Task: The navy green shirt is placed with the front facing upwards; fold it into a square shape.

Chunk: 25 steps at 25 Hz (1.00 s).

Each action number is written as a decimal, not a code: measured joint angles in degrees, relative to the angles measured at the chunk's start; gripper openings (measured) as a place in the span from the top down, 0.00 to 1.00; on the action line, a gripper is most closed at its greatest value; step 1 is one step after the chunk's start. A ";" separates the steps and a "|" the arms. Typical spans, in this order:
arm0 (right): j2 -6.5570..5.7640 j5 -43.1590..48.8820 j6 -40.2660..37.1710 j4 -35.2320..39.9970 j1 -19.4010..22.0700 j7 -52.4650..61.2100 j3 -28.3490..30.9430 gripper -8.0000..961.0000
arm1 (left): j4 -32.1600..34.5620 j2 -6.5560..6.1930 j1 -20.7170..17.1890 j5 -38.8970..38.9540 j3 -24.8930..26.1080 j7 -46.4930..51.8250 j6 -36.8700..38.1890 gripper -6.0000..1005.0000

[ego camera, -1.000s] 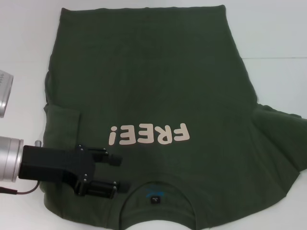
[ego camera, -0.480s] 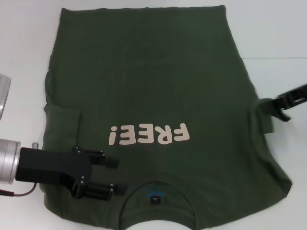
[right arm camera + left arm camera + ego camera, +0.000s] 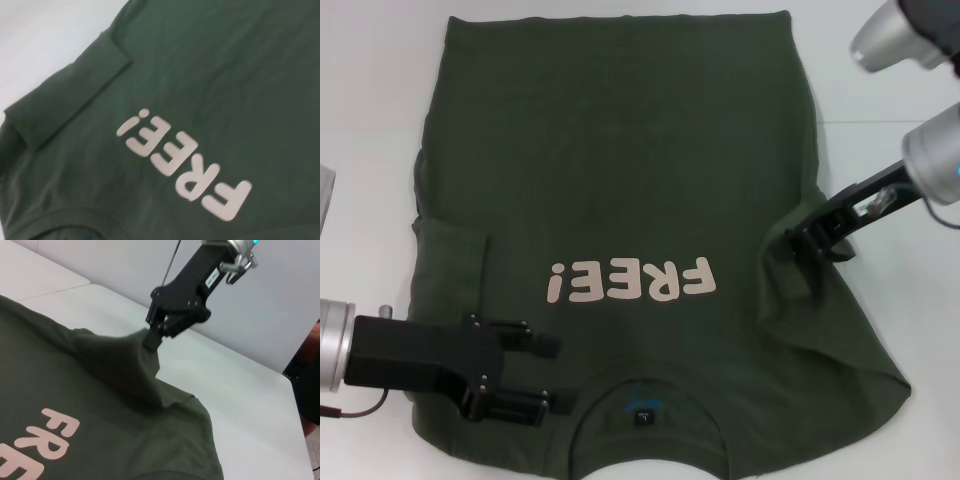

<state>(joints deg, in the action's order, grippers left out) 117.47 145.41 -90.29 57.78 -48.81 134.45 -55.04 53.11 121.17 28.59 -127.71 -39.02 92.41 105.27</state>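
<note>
shirt half folded, one gripper at each side

the navy green shirt (image 3: 620, 170) lies front up on the white table (image 3: 370, 90), its pale "free!" print (image 3: 630, 281) reading upside down and its collar (image 3: 645, 415) at the near edge. the left sleeve (image 3: 450, 262) is folded in over the body. the left gripper (image 3: 560, 372) sits low over the shoulder beside the collar, fingers spread apart. the right gripper (image 3: 807, 243) pinches the right sleeve (image 3: 785, 270), bunched and pulled inward onto the body.
</note>
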 joint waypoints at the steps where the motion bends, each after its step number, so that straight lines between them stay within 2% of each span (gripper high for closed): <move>1: 0.16 0.38 0.92 -1.01 -0.27 0.11 -0.99 0.95 | -0.04 0.00 -0.04 0.00 0.00 -0.05 -0.06 0.22; 6: 0.67 3.78 4.22 -4.44 -1.00 0.54 -3.07 0.95 | -0.64 -0.09 -0.19 0.00 0.00 -0.20 -0.38 0.22; 13: 0.92 7.96 6.37 -4.82 -1.33 2.05 -3.26 0.95 | -0.65 -0.08 -0.29 0.00 -0.81 -0.22 -0.50 0.22; 17: 1.72 8.12 8.27 -4.91 -1.62 2.29 -3.56 0.95 | -0.64 -0.06 -0.29 0.00 -0.94 -0.22 -0.51 0.22; 25: 2.19 10.01 11.27 -9.41 -4.78 3.29 -8.86 0.92 | -0.63 -0.06 -0.29 0.01 -0.98 -0.22 -0.51 0.22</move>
<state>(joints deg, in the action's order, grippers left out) 119.66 155.42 -79.02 48.37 -53.59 137.75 -63.90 52.47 121.11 28.30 -127.70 -40.00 92.19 104.76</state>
